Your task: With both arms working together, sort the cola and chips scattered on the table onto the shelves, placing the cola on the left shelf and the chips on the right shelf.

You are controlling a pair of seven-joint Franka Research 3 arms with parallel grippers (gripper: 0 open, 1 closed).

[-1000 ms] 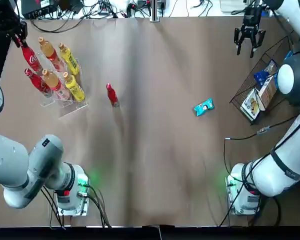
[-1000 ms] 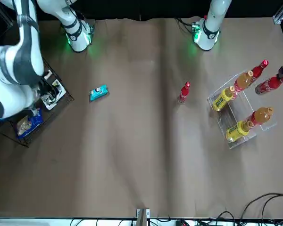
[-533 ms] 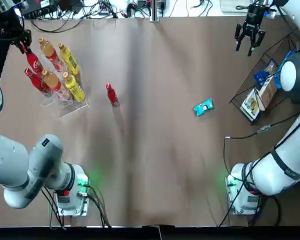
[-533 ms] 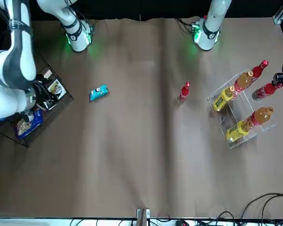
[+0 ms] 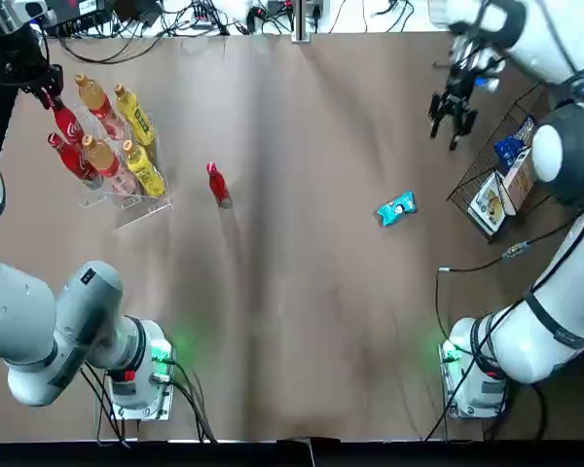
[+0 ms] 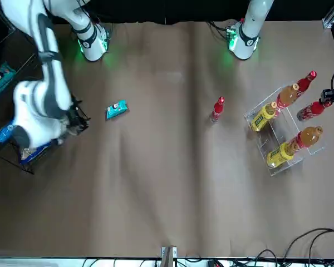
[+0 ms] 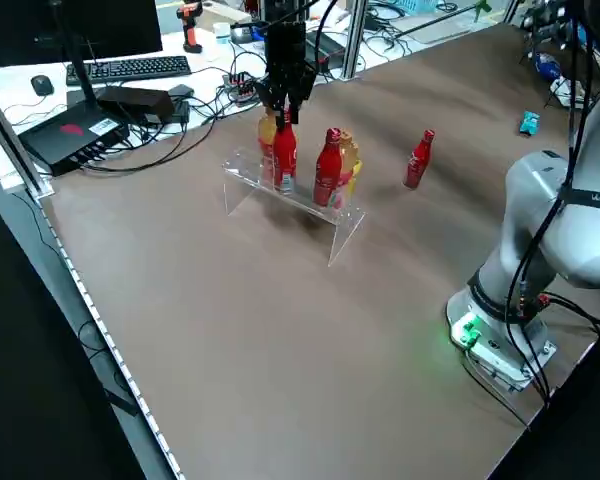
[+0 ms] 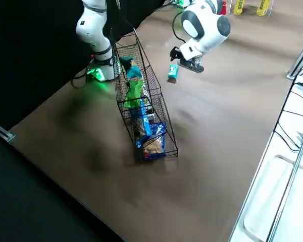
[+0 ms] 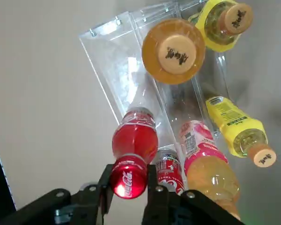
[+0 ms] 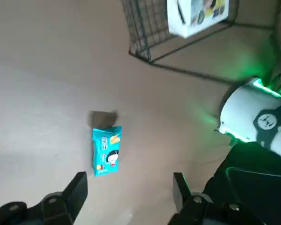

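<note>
The right gripper (image 5: 451, 109), jaws spread wide and empty, has been swung off the right shelf (image 5: 474, 181) toward the last chips packet (image 5: 396, 208) at its 7 o'clock. A cola bottle (image 9: 129, 165) is kept pinched at the cap by the left gripper (image 9: 127, 185) on the left shelf (image 9: 113, 60), so only a release seems left there.

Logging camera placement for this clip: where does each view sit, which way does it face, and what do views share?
Top: overhead, both arm bases at bottom; left gripper at the clear rack.
Front: across the table, facing the robot; sides mirrored.
Left side: raised, looks diagonally over the rack.
Right side: raised, looks over the wire basket.
Left wrist: its fingers clamp a cola bottle.
Right wrist: open right gripper above a blue chips packet.
Shared: packet and loose cola bottle show in top and front.
</note>
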